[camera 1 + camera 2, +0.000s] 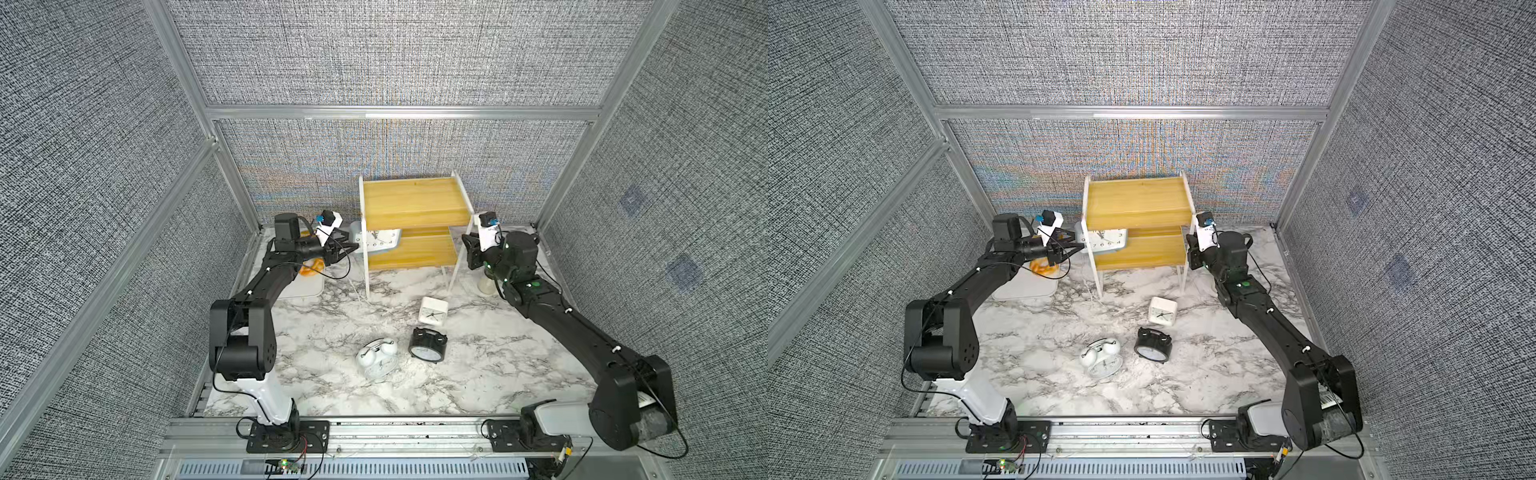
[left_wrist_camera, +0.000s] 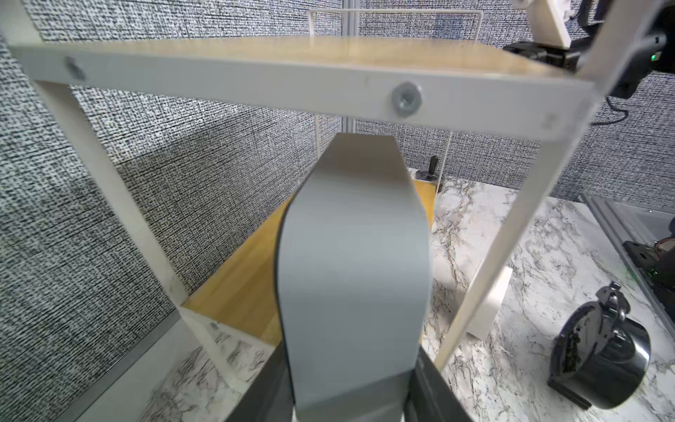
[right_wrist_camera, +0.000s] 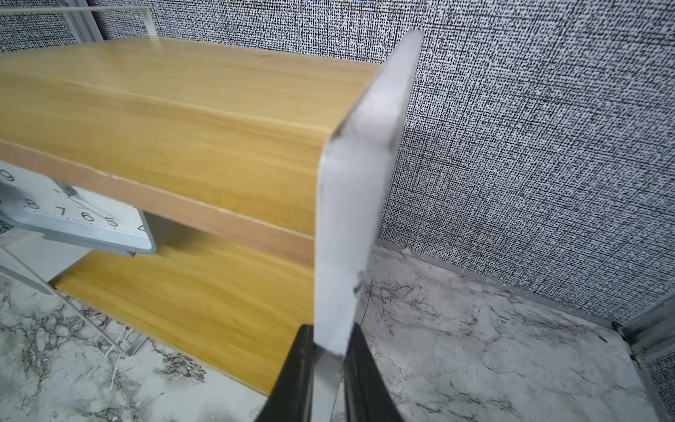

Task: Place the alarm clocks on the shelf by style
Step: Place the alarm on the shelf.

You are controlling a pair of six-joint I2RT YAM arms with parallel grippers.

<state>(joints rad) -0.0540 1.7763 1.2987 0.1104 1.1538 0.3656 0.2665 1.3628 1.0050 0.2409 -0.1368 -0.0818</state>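
Grey-blue clock (image 2: pixel 350 274), pinched in left hand (image 1: pixel 348 248), points lengthwise into shelf (image 1: pixel 415 199), face frontward; right hand (image 3: pixel 330 369) pinches shelf's side.

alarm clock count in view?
4. Grey-blue clock in left gripper, partly inside the shelf, lower tier; white square clock, black twin-bell, white twin-bell on the table. None seems hidden.

Light is coming evenly from overhead; I am reading both top views as bright, the marble tabletop (image 1: pixel 498 374) showing no harsh glare; shadows under the shelf (image 1: pixel 415 203) are falling soft; coloured moiré is shimmering on the woven back wall (image 1: pixel 395 166); the enclosure's straight posts (image 1: pixel 176 54) are bowing toward the frame edges; in the left wrist view the grey-blue clock (image 2: pixel 350 274) is sitting too close, out of focus; in the right wrist view the shelf's white side panel (image 3: pixel 350 219) is smearing nearest the lens.
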